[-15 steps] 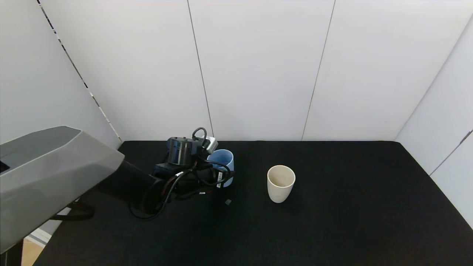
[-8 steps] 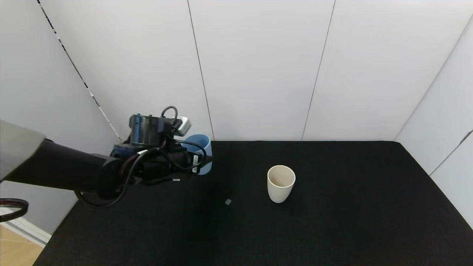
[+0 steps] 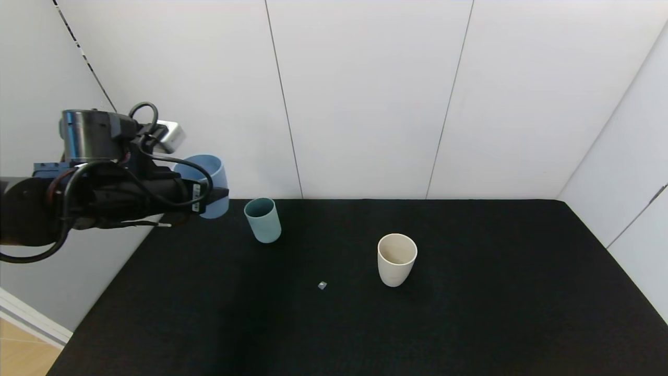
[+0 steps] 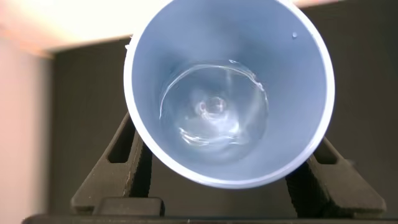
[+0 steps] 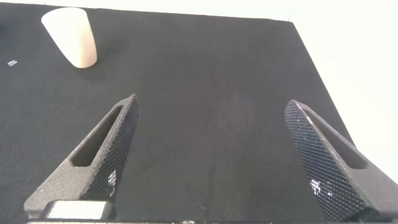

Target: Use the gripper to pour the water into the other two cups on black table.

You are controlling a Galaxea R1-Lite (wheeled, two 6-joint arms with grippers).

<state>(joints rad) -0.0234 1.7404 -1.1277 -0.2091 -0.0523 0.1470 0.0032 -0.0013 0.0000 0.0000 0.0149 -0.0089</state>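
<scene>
My left hand (image 3: 211,201) grips the light blue cup (image 3: 204,183) of water (image 4: 214,112) above the worktop's (image 3: 469,313) far-left corner; right hand (image 5: 217,162) hangs open.

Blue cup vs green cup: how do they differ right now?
The blue cup is gripped by the left gripper and held in the air over the table's far-left corner; the green cup stands free on the black table. The blue cup is light blue, the green one a darker sage. The left wrist view shows water in the blue cup; the green cup's contents cannot be seen. Both are handleless tumblers, upright.
</scene>
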